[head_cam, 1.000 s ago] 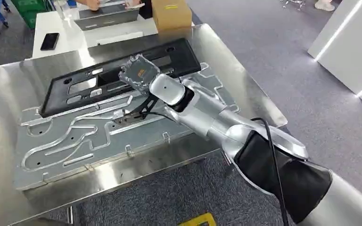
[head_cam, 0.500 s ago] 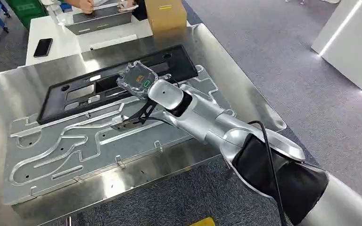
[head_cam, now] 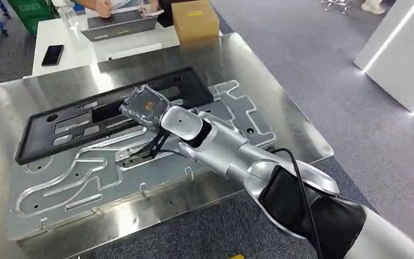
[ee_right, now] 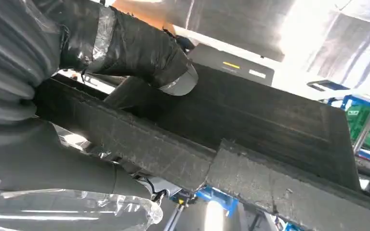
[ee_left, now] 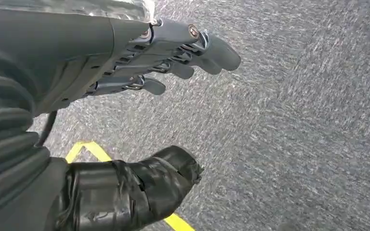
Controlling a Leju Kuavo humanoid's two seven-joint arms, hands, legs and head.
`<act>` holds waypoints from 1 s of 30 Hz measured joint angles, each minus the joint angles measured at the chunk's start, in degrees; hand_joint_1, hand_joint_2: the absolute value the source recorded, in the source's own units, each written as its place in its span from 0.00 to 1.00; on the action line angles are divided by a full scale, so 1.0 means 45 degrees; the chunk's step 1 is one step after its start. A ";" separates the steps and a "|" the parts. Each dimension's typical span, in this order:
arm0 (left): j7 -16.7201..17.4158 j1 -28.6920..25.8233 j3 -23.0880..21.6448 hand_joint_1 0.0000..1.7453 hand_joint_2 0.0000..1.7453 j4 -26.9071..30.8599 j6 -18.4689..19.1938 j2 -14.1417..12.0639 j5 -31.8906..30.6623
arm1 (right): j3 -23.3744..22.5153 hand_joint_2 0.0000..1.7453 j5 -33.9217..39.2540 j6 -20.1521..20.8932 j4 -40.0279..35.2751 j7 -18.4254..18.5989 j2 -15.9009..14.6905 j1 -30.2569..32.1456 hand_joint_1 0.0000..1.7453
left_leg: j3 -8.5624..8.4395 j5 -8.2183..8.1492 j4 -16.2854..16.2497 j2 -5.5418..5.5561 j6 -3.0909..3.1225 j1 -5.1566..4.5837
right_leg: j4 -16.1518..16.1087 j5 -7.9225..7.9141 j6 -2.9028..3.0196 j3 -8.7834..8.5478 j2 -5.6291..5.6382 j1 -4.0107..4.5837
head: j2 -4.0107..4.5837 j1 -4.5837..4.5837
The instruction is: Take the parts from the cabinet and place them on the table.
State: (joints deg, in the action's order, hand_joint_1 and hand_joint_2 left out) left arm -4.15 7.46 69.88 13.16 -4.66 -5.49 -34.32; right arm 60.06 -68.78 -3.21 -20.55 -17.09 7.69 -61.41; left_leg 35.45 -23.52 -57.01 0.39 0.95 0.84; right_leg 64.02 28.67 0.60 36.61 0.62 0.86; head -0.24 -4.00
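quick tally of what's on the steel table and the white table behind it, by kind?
Black frame part, held by the right hand: 1
Grooved metal fixture plate: 1
Cardboard box: 1
Phone: 1
Grey laptop: 1
Total: 5

Floor: grey carpet (head_cam: 323, 65) across the room, with a yellow floor marking (ee_left: 84, 150) seen in the left wrist view. Steel table (head_cam: 280, 121) in the near centre, its surface shiny with glare. Behind it, far left, a white table (head_cam: 81, 46) carrying a black phone (head_cam: 52, 54), a cardboard box (head_cam: 195, 20) and a grey laptop (head_cam: 119, 27). Green crates (head_cam: 29, 11) at the far left corner. White unit (head_cam: 401, 51) at right, with lit strips along its edges.
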 joint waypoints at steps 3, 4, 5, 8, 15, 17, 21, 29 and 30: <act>0.0000 0.0000 0.0000 0.00 1.00 0.0000 0.0000 0.0000 0.0000 | 0.0000 1.00 0.0004 -0.0009 0.0000 -0.0005 0.0004 0.0003 1.00 | 0.0000 -0.0001 -0.0001 0.0000 0.0006 0.0000 | 0.0059 0.0028 -0.0002 0.0029 0.0001 -0.0002 | 0.0000 0.0000; 0.0004 0.0000 0.0000 0.00 1.00 0.0000 0.0000 0.0000 0.0000 | 0.0000 1.00 0.0005 -0.0014 0.0000 -0.0005 0.0009 0.0008 1.00 | -0.0001 -0.0005 -0.0003 0.0000 0.0015 -0.0001 | 0.0179 0.0084 -0.0005 0.0089 0.0001 -0.0007 | 0.0000 0.0005; 0.0043 0.0000 0.0000 0.00 1.00 0.0000 0.0000 0.0000 -0.0005 | -0.0009 1.00 0.0028 -0.0053 0.0000 -0.0024 0.0019 0.0073 1.00 | -0.0009 -0.0025 -0.0014 -0.0003 0.0045 -0.0018 | 0.1251 0.0544 -0.0032 0.0652 -0.0002 -0.0046 | 0.0000 0.0024; 0.0146 0.0000 0.0015 0.00 1.00 0.0000 0.0389 -0.0005 0.0098 | -0.0068 1.00 0.0413 -0.0218 -0.0048 -0.0704 0.0316 0.0413 1.00 | -0.0131 -0.0286 -0.0208 0.0019 -0.0049 -0.0027 | -0.0640 -0.1138 0.0096 0.0088 -0.0014 -0.0101 | 0.0000 0.0015; 0.0155 -0.0020 0.0024 0.00 1.00 -0.0005 0.0510 -0.0039 0.0107 | -0.0121 1.00 0.0442 -0.0296 -0.0146 -0.0777 0.0714 0.0364 1.00 | 0.0215 -0.0837 -0.0924 -0.0021 -0.0489 -0.0023 | -0.1127 -0.1010 0.0399 -0.0207 0.0005 -0.0108 | 0.0000 0.0083; 0.0165 -0.0023 0.0078 0.00 1.00 -0.0005 0.0515 -0.0073 0.0117 | -0.0199 1.00 0.0456 -0.0296 -0.0175 -0.0777 0.0801 0.0361 1.00 | 0.1097 -0.1701 -0.2753 -0.0021 -0.0596 0.0009 | -0.1121 -0.0997 0.0490 -0.0204 0.0005 -0.0075 | 0.0000 0.0087; 0.0136 -0.0026 0.0204 0.00 1.00 -0.0005 0.0529 -0.0083 0.0126 | -0.0262 0.00 0.0456 -0.0296 -0.0175 -0.0782 0.0830 0.0392 0.00 | 0.1422 -0.1083 -0.3023 -0.0025 -0.0736 0.0101 | -0.1095 -0.0944 0.0502 -0.0249 0.0010 -0.0078 | 0.0000 0.0088; 0.0082 0.0000 0.0238 0.00 0.00 -0.0015 0.0661 -0.0107 0.0087 | -0.0345 0.00 0.0461 -0.0315 -0.0175 -0.0782 0.0884 0.0306 0.00 | -0.0006 -0.0204 -0.0205 0.0017 -0.0261 0.0092 | -0.1098 -0.0817 0.0024 -0.0355 0.0052 -0.0070 | 0.0000 0.0136; 0.0116 0.0006 0.0238 0.00 0.00 -0.0015 0.0636 -0.0112 0.0087 | -0.0345 0.00 0.0466 -0.0315 -0.0175 -0.0801 0.0879 0.0299 0.00 | -0.0044 -0.0191 -0.0193 0.0007 -0.0213 0.0082 | -0.0809 -0.0603 -0.0031 -0.0248 0.0007 -0.0112 | 0.0000 0.0127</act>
State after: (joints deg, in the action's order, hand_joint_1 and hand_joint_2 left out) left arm -3.63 7.48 70.95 13.09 -1.79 -5.99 -33.92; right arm 58.51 -66.69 -4.63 -21.33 -20.70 11.65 -60.06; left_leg 35.25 -24.38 -57.87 0.42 -0.01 1.21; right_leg 60.38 25.95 0.46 35.49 0.65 0.35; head -0.24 -3.43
